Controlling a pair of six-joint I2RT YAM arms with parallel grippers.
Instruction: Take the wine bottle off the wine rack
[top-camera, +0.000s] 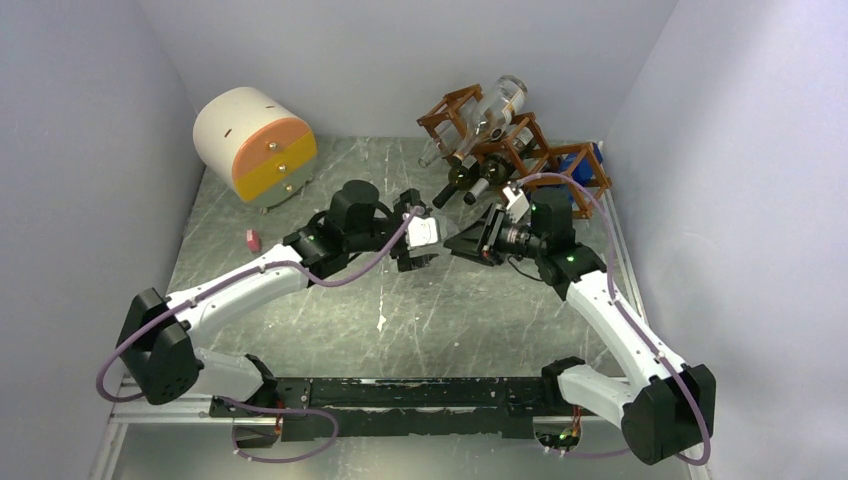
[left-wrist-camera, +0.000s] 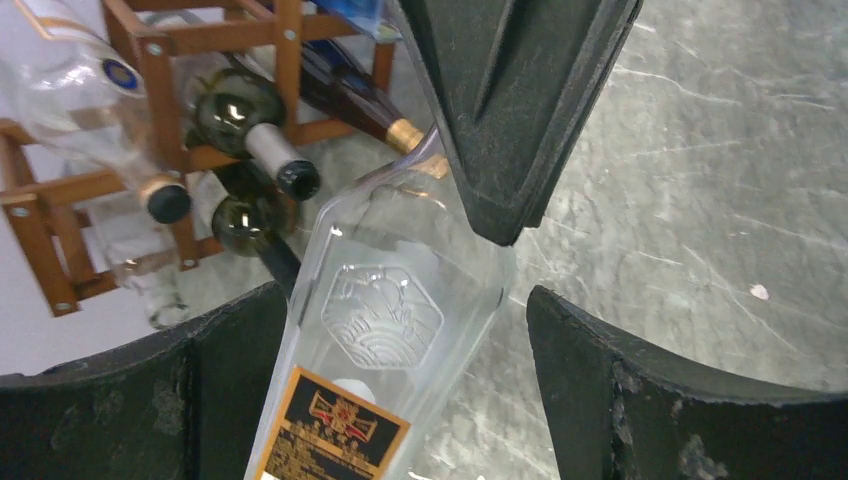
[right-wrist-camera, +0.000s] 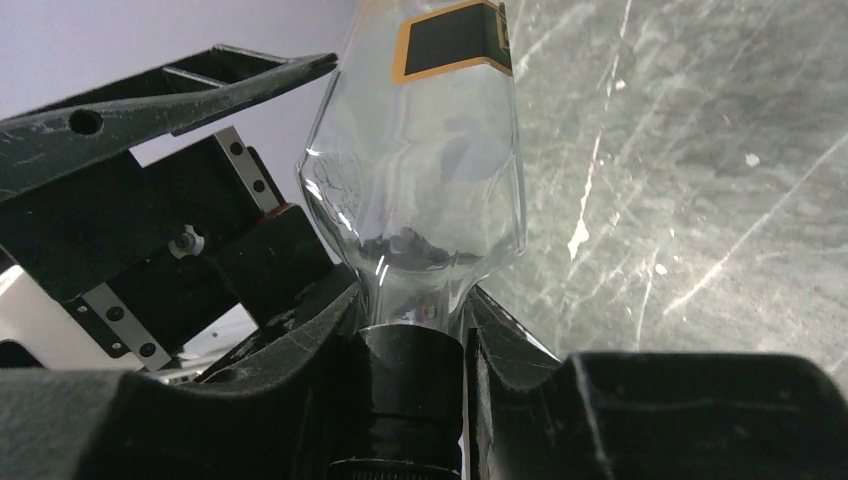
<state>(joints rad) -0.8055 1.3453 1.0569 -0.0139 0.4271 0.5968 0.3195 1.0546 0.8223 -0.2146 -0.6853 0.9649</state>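
Item: clear wine bottle (right-wrist-camera: 420, 180), black-and-gold label, black cap. Location: clear of the wine rack (top-camera: 500, 140), held well above the marbled table (top-camera: 400, 310) between the two arms.

Right gripper (right-wrist-camera: 410, 325): pinched on the bottle's neck just above the cap.

Left gripper (left-wrist-camera: 400, 305): fingers spread to either side of the bottle's body; a firm hold is not seen.

Rack contents: several other bottles (left-wrist-camera: 245, 120), necks outward.

Step judged: removal is largely done and a handover or set-down is pending. Next move: the body is to be steadied before the neck grip is loosened.
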